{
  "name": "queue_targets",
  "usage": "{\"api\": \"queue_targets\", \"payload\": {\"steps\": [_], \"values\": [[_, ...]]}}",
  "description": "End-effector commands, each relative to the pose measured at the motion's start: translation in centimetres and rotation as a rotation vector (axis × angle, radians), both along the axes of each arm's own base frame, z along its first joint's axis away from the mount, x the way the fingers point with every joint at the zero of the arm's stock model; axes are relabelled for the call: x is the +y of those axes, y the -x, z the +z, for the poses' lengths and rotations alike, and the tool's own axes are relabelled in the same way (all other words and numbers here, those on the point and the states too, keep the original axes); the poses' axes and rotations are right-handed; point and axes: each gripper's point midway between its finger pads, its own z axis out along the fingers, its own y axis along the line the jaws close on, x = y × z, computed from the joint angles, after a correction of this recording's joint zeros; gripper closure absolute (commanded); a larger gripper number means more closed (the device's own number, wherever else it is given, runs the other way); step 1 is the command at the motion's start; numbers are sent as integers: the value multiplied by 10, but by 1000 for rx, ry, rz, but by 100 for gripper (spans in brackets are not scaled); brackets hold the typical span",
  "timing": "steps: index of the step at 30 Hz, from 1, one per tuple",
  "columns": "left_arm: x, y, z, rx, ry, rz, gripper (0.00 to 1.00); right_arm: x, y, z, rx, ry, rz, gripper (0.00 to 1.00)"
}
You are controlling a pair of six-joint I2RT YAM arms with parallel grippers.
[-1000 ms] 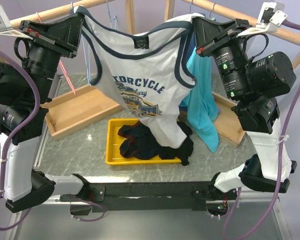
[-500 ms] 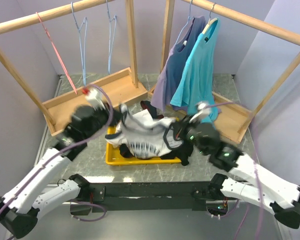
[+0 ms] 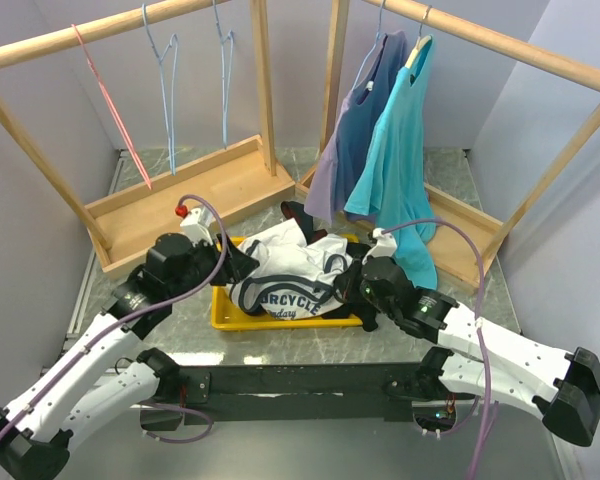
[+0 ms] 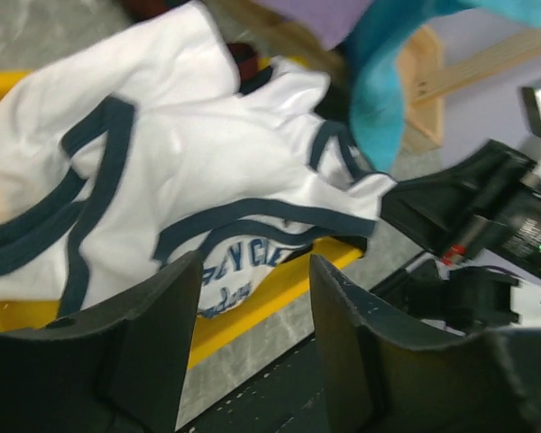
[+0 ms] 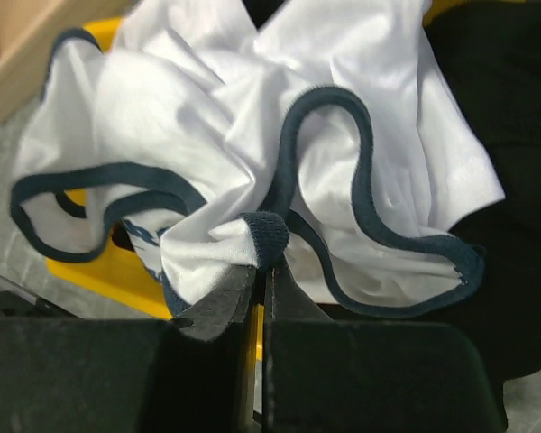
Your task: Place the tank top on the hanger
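Observation:
The white tank top [image 3: 290,275] with navy trim lies crumpled over the yellow tray [image 3: 225,316]. My right gripper [image 3: 356,283] is at the shirt's right edge. In the right wrist view it [image 5: 266,245] is shut on a fold of the tank top's [image 5: 207,117] navy trim. My left gripper [image 3: 236,266] is at the shirt's left side. Seen from the left wrist it [image 4: 252,271] stands open with nothing between its fingers, and the tank top [image 4: 189,153] lies just beyond them. Two light-blue wire hangers [image 3: 166,90] [image 3: 223,80] hang on the left rack's rail.
A pink-red hanger [image 3: 108,105] hangs left of the blue ones. A purple shirt [image 3: 345,150] and a turquoise T-shirt [image 3: 395,165] hang on the right rack. A dark garment [image 5: 514,135] lies under the tank top in the tray. The racks' wooden bases [image 3: 170,205] flank the tray.
Both arms have come down from high near the camera to the tray. The tank top, held spread out before, is now crumpled on the tray, and the left gripper has opened and let go.

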Motion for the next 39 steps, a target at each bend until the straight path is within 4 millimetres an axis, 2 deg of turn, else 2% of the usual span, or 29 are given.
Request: {"api": "queue_targets", "payload": {"steps": [1, 3, 4, 5, 6, 7, 8, 9, 10, 11, 12, 13, 14, 15, 16, 17, 18, 19, 20, 21, 22, 23, 24, 25, 26, 28, 29, 33, 39], "values": [[-10, 14, 67, -175, 32, -142, 41, 0, -17, 49, -116, -52, -43, 100], [-13, 19, 96, -244, 72, -175, 38, 2, -19, 53, -125, -47, -41, 99], [-13, 20, 125, -309, 103, -178, 37, 3, -21, 57, -131, -47, -39, 99], [-12, 19, 140, -342, 122, -170, 35, 5, -21, 56, -129, -41, -32, 98], [-9, 19, 173, -408, 161, -146, 35, 6, -22, 57, -130, -41, -30, 98], [-4, 11, 193, -448, 181, -91, 36, 8, -23, 58, -130, -39, -24, 98], [-4, 1, 203, -462, 178, -62, 37, 9, -24, 57, -128, -32, -22, 98], [3, -1, 238, -519, 206, -16, 36, 10, -24, 59, -129, -34, -21, 98], [15, -15, 247, -522, 189, 86, 37, 11, -24, 59, -129, -31, -14, 97], [17, -37, 248, -502, 148, 160, 38, 13, -24, 56, -122, -23, -9, 97], [31, -41, 281, -547, 161, 240, 37, 14, -25, 59, -123, -23, -7, 97], [36, -52, 287, -567, 117, 284, 37, 15, -25, 58, -119, -19, 0, 97], [39, -77, 282, -550, 57, 359, 37, 17, -25, 56, -111, -14, 6, 97], [45, -82, 305, -583, 56, 403, 37, 19, -25, 58, -111, -19, 11, 97], [47, -91, 310, -599, 10, 425, 36, 20, -25, 57, -107, -18, 20, 97], [42, -116, 297, -563, -61, 454, 36, 23, -25, 56, -103, -19, 27, 97], [45, -119, 320, -602, -50, 472, 35, 24, -25, 57, -103, -21, 31, 97], [45, -127, 323, -616, -95, 483, 35, 25, -25, 56, -102, -19, 35, 97], [43, -149, 309, -584, -158, 521, 35, 28, -25, 54, -92, -14, 46, 97], [47, -151, 326, -610, -155, 544, 35, 30, -25, 55, -90, -15, 53, 97], [48, -158, 326, -614, -189, 552, 36, 31, -25, 55, -87, -16, 59, 97], [43, -173, 317, -600, -231, 554, 36, 33, -25, 53, -82, -14, 68, 97], [45, -176, 324, -613, -235, 568, 36, 35, -24, 54, -80, -17, 73, 97], [44, -181, 323, -619, -261, 565, 37, 36, -24, 55, -83, -20, 78, 97], [40, -193, 314, -605, -291, 568, 37, 37, -24, 54, -79, -19, 82, 97], [44, -200, 314, -601, -328, 592, 38, 38, -25, 54, -77, -14, 86, 97], [41, -209, 305, -585, -357, 593, 38, 39, -25, 54, -77, -11, 90, 97], [38, -223, 293, -571, -407, 587, 41, 41, -24, 54, -76, -16, 100, 97], [46, -239, 265, -516, -500, 628, 47, 42, -22, 54, -72, -21, 109, 97]]}}
